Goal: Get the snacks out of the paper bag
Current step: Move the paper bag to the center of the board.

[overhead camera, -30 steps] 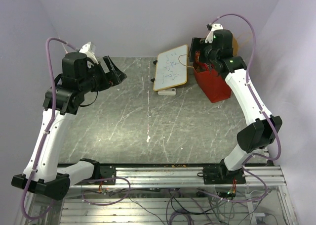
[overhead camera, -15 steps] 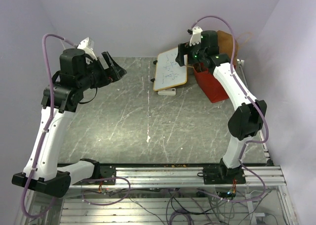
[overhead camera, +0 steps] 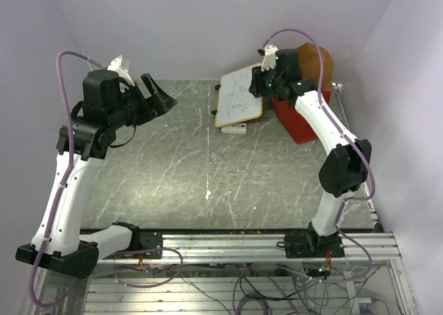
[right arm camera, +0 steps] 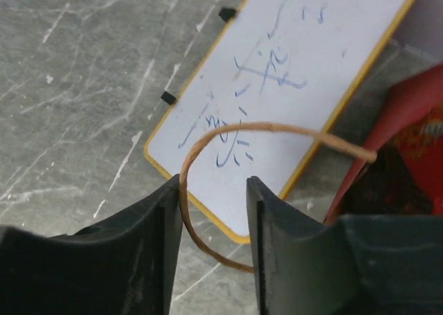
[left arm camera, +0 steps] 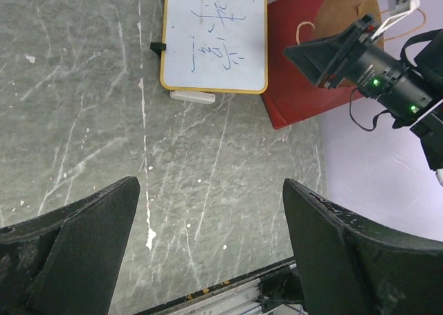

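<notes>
The paper bag (overhead camera: 303, 121) stands at the back right of the table, red below and brown above; it also shows in the left wrist view (left arm camera: 297, 86) and the right wrist view (right arm camera: 415, 121). My right gripper (overhead camera: 259, 81) hovers at the bag's left side. Its jaws (right arm camera: 213, 183) stand a narrow gap apart, with the bag's twisted paper loop handle (right arm camera: 208, 138) running between them and touching the left finger. My left gripper (overhead camera: 160, 97) hangs wide open and empty above the table's back left (left arm camera: 211, 183). The snacks are hidden from view.
A small whiteboard (overhead camera: 240, 93) with a yellow frame and blue scribbles lies just left of the bag, below my right gripper (right arm camera: 291, 86). The grey marbled table (overhead camera: 208, 163) ends at a metal rail along the near edge. Purple walls stand behind and at the right.
My right gripper has swung down and left from over the bag's mouth, and its jaws have narrowed around the loop handle. The left arm has hardly moved.
</notes>
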Action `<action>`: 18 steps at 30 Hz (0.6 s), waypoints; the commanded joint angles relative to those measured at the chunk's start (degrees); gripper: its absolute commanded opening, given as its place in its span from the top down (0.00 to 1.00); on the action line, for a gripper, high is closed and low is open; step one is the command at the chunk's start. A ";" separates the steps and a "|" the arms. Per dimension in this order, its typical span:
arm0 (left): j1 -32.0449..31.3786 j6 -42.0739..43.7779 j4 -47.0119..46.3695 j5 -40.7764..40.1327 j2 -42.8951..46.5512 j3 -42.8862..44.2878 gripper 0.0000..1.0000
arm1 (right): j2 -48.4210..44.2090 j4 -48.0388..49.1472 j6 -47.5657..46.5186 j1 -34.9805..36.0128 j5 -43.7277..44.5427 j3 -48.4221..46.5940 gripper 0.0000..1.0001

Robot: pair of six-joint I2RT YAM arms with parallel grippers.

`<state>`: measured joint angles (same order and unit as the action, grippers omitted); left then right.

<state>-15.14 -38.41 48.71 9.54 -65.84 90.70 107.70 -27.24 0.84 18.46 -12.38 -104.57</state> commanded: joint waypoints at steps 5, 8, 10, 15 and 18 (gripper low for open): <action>0.59 -2.14 1.33 -0.22 1.24 3.19 0.05 | -6.03 -3.06 0.30 -0.22 9.26 4.33 1.00; 0.55 -3.39 0.59 1.60 1.59 3.23 0.05 | -9.23 -5.69 -0.44 -0.12 10.87 5.87 1.00; 0.55 -4.18 0.19 2.77 2.05 2.68 0.05 | -12.41 -7.28 -0.96 -0.18 12.00 8.08 1.00; 0.55 -6.30 0.57 3.01 4.40 0.49 0.05 | -19.48 -10.94 -1.43 -0.17 14.32 13.67 1.00; 0.55 -6.82 1.03 3.86 4.93 0.13 0.05 | -22.99 -12.82 -0.61 -0.17 16.81 16.40 1.00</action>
<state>-15.14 -43.57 49.58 10.85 -62.41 91.42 89.45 -35.99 -0.08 18.06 1.06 -90.67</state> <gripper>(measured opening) 0.952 0.011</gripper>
